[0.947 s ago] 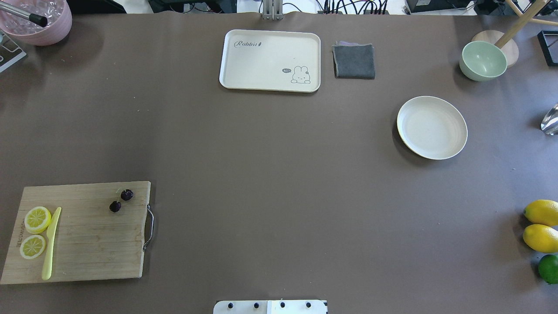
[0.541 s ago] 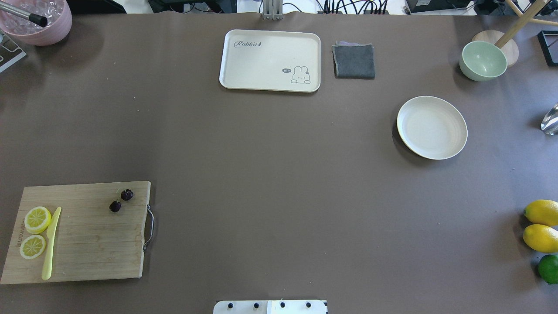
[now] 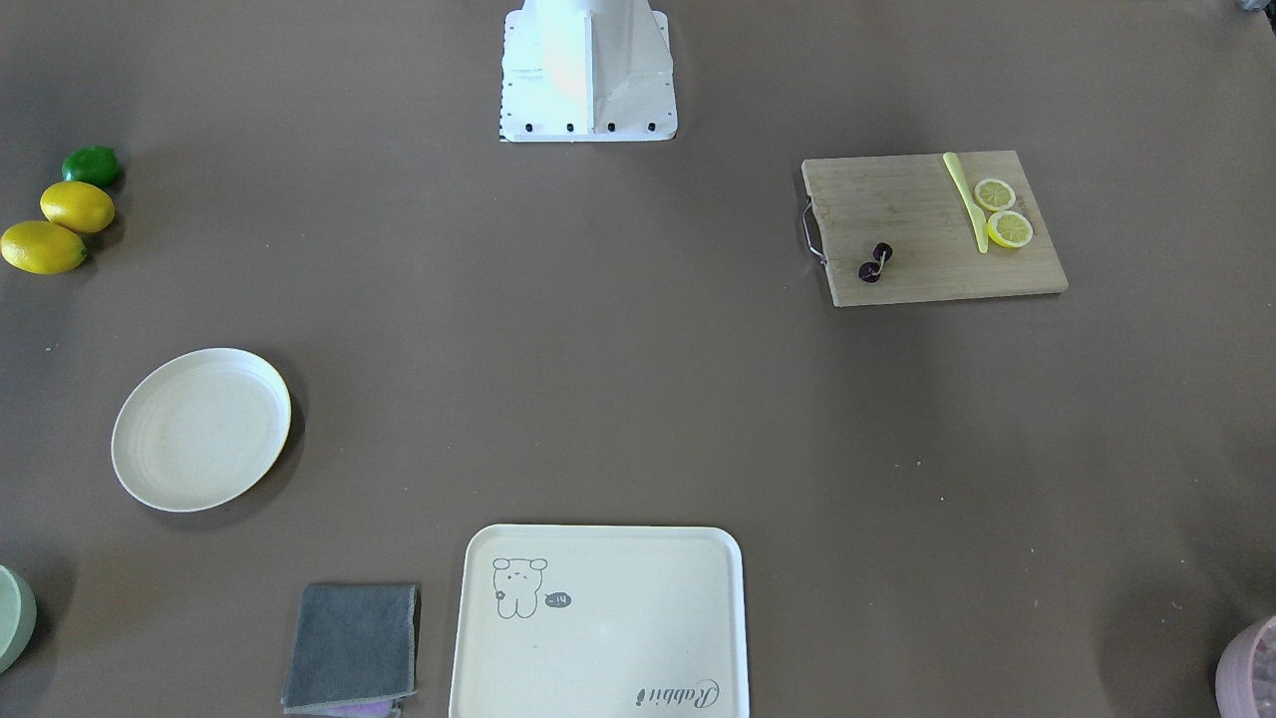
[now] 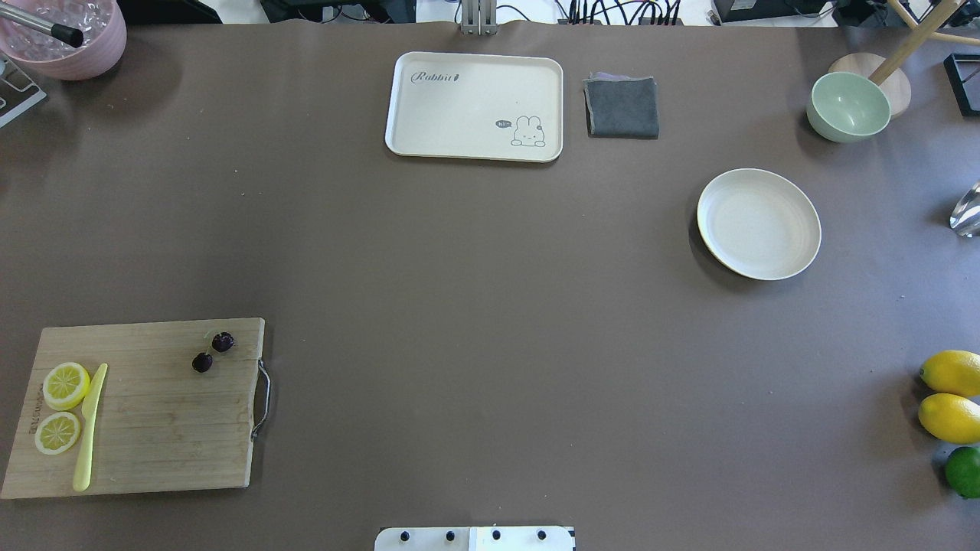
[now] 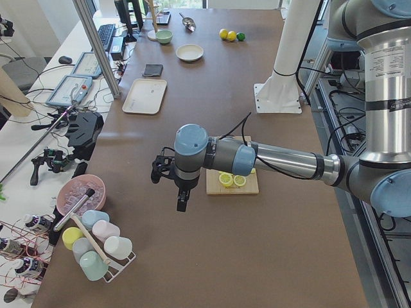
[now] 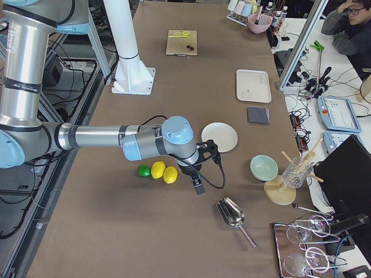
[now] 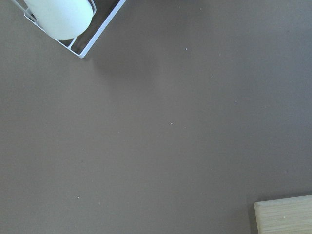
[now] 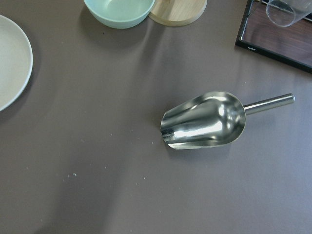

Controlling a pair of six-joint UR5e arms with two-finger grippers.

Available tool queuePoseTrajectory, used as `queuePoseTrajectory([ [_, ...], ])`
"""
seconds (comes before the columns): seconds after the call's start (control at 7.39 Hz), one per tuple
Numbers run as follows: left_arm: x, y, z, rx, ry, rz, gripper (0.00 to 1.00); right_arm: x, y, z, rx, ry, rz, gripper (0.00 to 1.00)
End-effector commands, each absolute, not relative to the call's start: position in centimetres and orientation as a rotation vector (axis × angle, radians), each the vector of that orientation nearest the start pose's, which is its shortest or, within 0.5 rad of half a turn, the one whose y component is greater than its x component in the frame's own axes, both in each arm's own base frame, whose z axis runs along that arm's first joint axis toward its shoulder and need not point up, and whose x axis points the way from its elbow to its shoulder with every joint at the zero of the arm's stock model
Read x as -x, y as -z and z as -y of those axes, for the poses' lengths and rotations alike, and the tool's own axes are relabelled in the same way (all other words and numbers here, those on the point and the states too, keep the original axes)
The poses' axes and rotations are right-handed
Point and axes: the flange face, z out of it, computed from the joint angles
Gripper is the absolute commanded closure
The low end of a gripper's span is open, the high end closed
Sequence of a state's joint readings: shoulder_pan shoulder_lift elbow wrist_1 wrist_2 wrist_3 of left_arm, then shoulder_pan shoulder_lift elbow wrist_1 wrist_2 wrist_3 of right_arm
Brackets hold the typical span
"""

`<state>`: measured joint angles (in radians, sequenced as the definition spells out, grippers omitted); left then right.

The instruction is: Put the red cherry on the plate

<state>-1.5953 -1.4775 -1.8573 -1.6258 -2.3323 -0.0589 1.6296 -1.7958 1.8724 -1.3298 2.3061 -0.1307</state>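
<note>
nothing has shifted: red cherry (image 4: 212,352) on the cutting board (image 4: 153,428) at 8 o'clock, plate (image 4: 758,223) at 3 o'clock, pickup not begun. left gripper (image 5: 182,200) and right gripper (image 6: 197,185): fingers' state, cannot tell.

On the counter (image 4: 490,306), the cutting board (image 4: 168,428) lies near left. It carries the cherry pair (image 4: 202,362) by its handle end and lemon slices (image 4: 65,385) beside a knife (image 4: 89,428) at the other end. The plate (image 4: 758,223) sits well apart, far right, with a bowl (image 4: 848,105) behind it. The tray (image 4: 475,107) lies far centre, a cloth (image 4: 622,107) just to its right.
</note>
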Motion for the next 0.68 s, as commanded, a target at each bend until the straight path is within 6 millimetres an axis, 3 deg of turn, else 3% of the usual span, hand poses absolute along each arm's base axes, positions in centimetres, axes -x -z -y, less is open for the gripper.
queuePoseTrajectory([
  [0.0,8.7,-51.4,49.4,-0.337,-0.01,-0.766,0.02,-8.3,-55.5,42.9,-0.357,0.057,0.852,0.0],
  [0.14,8.6,-50.3,49.2,-0.358,-0.023,-0.781,0.02,-7.0,-54.9,43.4,-0.331,0.043,0.88,0.0],
  [0.27,8.2,-50.4,49.0,-0.392,-0.05,-0.831,0.02,-4.9,-53.6,44.9,-0.311,0.023,0.901,0.0],
  [0.41,8.0,-50.7,48.9,-0.443,-0.079,-0.837,0.02,-1.6,-52.3,46.2,-0.262,-0.025,0.924,0.0],
  [0.54,7.0,-51.1,48.5,-0.462,-0.11,-0.84,0.02,1.8,-52.1,46.7,-0.262,-0.057,0.895,0.0],
])
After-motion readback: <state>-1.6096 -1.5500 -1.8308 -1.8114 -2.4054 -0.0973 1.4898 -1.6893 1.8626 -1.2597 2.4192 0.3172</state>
